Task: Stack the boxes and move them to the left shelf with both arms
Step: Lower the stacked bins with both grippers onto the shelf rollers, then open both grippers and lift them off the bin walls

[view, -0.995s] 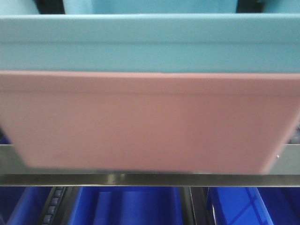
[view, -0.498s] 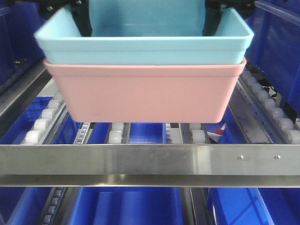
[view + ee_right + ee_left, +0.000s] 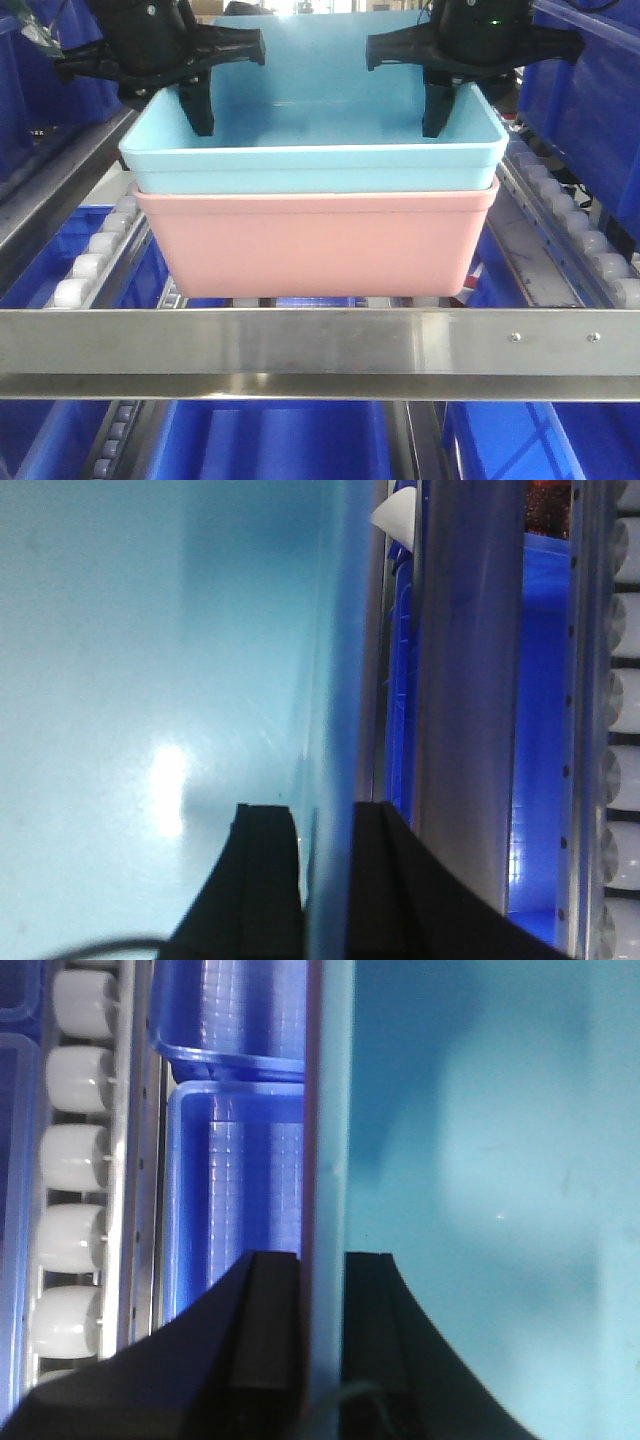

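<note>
dark blue bins (image 3: 270, 440) below | more bins (image 3: 600, 90) right side

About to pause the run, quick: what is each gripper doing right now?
Left gripper: shut on the side walls of the stacked blue box and pink box.
Right gripper: shut on the opposite wall.

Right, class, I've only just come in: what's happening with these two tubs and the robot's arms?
A two-armed robot holds a stack of two tubs over a steel roller shelf. The light blue tub sits nested in the pink tub. The left gripper clamps one side wall of the stack, one finger inside and one outside, and the right gripper does the same on the opposite wall. Whether the pink tub's base touches the rollers cannot be seen. Dark blue bins sit below.
</note>
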